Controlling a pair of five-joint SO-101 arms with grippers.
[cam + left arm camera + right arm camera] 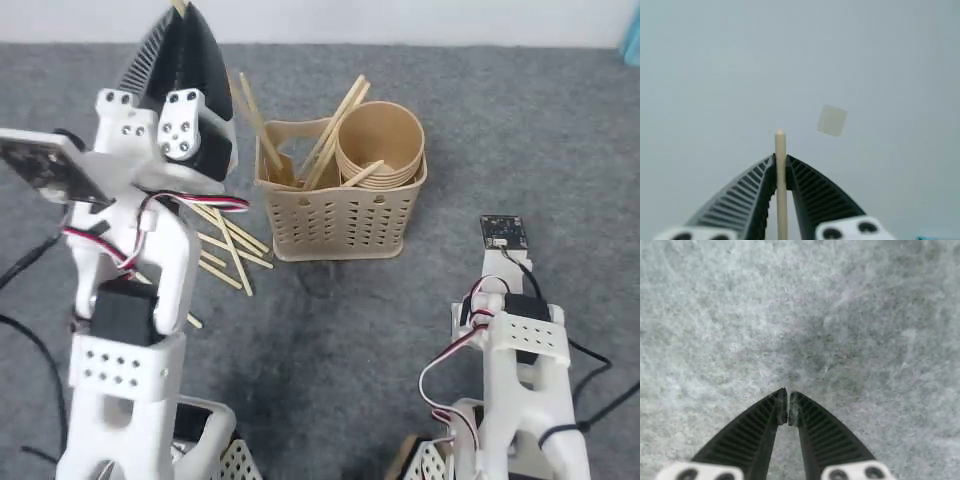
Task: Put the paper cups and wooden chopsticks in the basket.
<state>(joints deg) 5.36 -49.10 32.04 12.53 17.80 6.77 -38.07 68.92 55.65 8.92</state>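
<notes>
A beige slotted basket (340,220) stands at mid-table and holds stacked paper cups (380,145) and several wooden chopsticks (335,125). More chopsticks (228,250) lie loose on the grey mat to the basket's left. My left gripper (185,12), raised high at the back left, is shut on one wooden chopstick (780,180) that sticks up between its black fingers (812,187) and faces the pale wall. My right gripper (788,407) is shut with nothing in it, just above the bare grey mat, at the front right where its arm (515,350) stands.
A small pale square (832,120) is on the wall behind the left gripper. The left arm's white body (130,300) rises over the front left of the table. The grey mat (330,340) lies bare in front of the basket.
</notes>
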